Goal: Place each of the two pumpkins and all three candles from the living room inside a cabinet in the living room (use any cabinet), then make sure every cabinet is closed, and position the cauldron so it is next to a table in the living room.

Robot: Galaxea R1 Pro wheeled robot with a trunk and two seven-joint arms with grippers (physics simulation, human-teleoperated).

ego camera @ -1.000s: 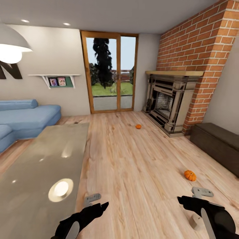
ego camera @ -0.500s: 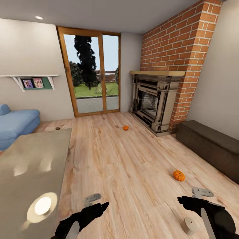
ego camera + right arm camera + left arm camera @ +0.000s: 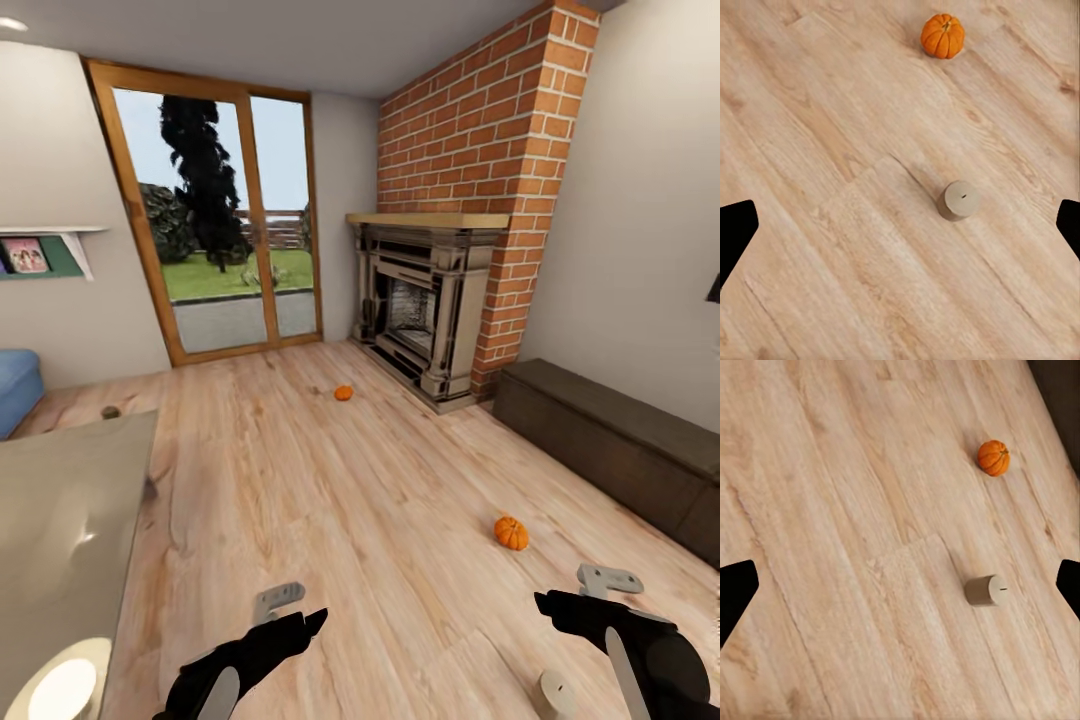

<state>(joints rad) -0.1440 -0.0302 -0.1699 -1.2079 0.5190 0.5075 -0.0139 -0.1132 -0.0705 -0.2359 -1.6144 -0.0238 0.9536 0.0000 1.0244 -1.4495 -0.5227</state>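
Two orange pumpkins lie on the wooden floor: one (image 3: 511, 533) (image 3: 993, 457) (image 3: 943, 35) ahead of my right arm, the other (image 3: 343, 393) farther off in front of the fireplace. A beige candle (image 3: 552, 693) (image 3: 984, 589) (image 3: 959, 199) stands upright on the floor under my right gripper (image 3: 578, 590) (image 3: 900, 225), which is open and empty. My left gripper (image 3: 297, 608) (image 3: 900, 585) also hangs open above bare floor. The long, low dark-brown cabinet (image 3: 600, 440) runs along the right wall, its fronts shut. The cauldron is out of view.
A glossy table (image 3: 70, 500) fills the near left. A brick fireplace (image 3: 425, 310) stands at the back right beside glass doors (image 3: 215, 230). A small dark object (image 3: 110, 411) lies on the floor beyond the table. A blue sofa edge (image 3: 15, 385) shows far left.
The camera has turned right, so the whole room has slid left; the sofa has nearly left the picture and more of the cabinet shows. Both grippers hold the same pose.
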